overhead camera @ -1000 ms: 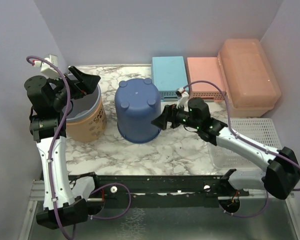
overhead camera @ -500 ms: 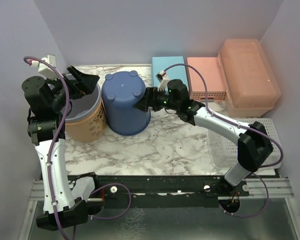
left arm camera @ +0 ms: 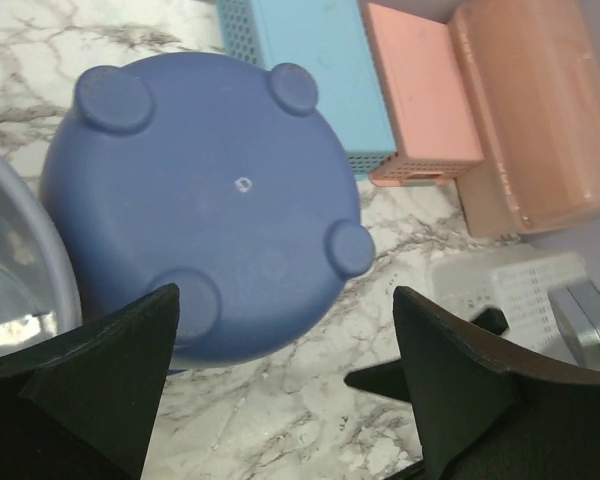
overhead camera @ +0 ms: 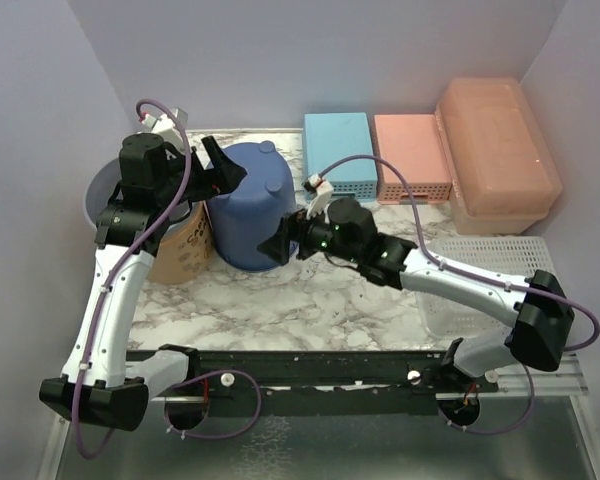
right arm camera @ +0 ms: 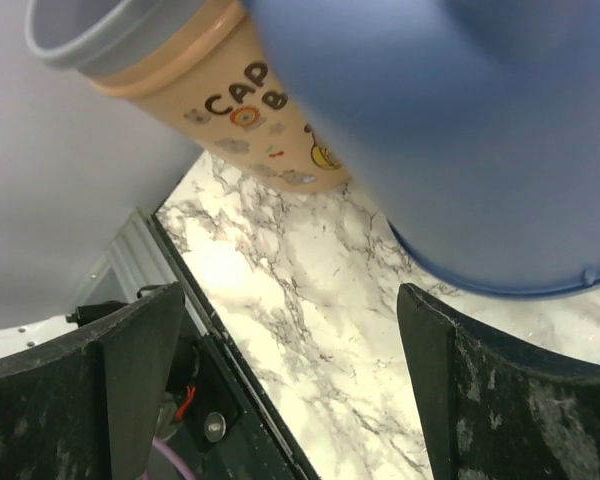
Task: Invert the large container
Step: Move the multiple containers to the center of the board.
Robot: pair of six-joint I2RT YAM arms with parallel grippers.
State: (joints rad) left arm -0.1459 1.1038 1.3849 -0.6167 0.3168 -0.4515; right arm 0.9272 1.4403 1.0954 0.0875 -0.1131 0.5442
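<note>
Both arms shifted: left end effector (overhead camera: 228, 172) now hangs over the upturned blue tub (overhead camera: 255, 205), which has slid left against the orange bucket (overhead camera: 185, 250); right end effector (overhead camera: 276, 244) sits at the tub's near side, both released, empty. Back right, the big peach box stands untouched in the corner, well apart. Judgement: the tub is the large container and already upside down, no flip left to do.

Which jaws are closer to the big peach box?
Right. The right gripper sits low at the blue tub's near-right side, partway toward the peach box. The left gripper hovers over the tub's left side, farther away.
</note>
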